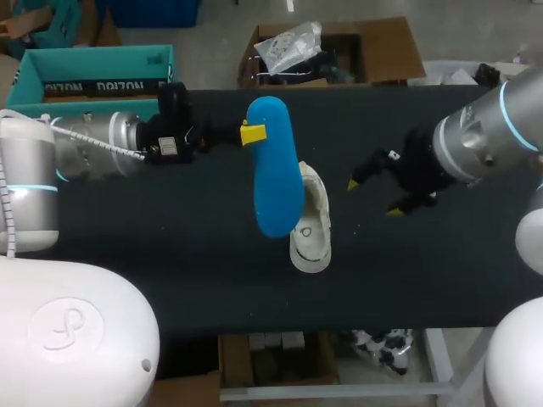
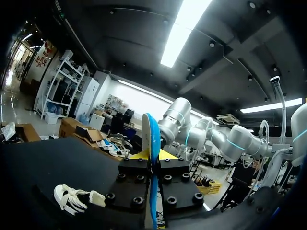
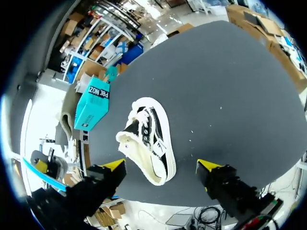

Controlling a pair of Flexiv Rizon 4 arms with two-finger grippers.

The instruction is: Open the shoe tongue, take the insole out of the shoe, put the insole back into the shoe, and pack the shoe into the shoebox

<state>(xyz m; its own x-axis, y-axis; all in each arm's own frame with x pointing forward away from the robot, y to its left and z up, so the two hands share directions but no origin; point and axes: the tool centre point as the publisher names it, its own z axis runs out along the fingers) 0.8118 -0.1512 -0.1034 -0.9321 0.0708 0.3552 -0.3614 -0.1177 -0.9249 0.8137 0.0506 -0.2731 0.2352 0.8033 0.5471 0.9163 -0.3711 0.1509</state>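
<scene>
My left gripper point(image 1: 253, 134) pinches the insole point(image 1: 276, 170) near one end. It is probably light and bendy, so a mid-length hold suits better. The shoe point(image 1: 311, 229) lies at its 5 o'clock. My right gripper point(image 1: 373, 197) gapes empty.

From above, the insole point(image 1: 276, 170) in my left end effector point(image 1: 252, 133) covers one long side of the shoe point(image 1: 312, 242). My left arm point(image 1: 85, 144) hides the near edge of the shoebox point(image 1: 93, 68) on the counter.
</scene>
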